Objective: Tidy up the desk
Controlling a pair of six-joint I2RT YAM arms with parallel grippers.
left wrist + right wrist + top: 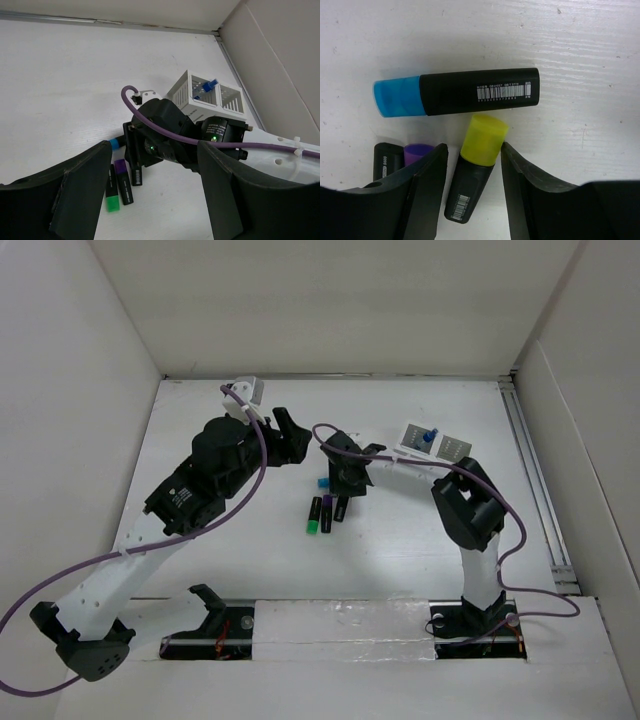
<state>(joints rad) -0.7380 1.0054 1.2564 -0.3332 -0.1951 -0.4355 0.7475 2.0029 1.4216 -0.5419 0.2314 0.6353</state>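
The yellow highlighter [477, 165] lay on the desk [580, 60], lengthwise between the right gripper [473, 149]'s parted fingers, cap outward; the left gripper [154, 146] gaped empty.

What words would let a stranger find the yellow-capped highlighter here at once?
Near the middle of the white desk, find the right hand. Between its fingers lies the yellow-capped highlighter; the blue-capped highlighter and purple-capped highlighter beside it have the same black body, other caps.
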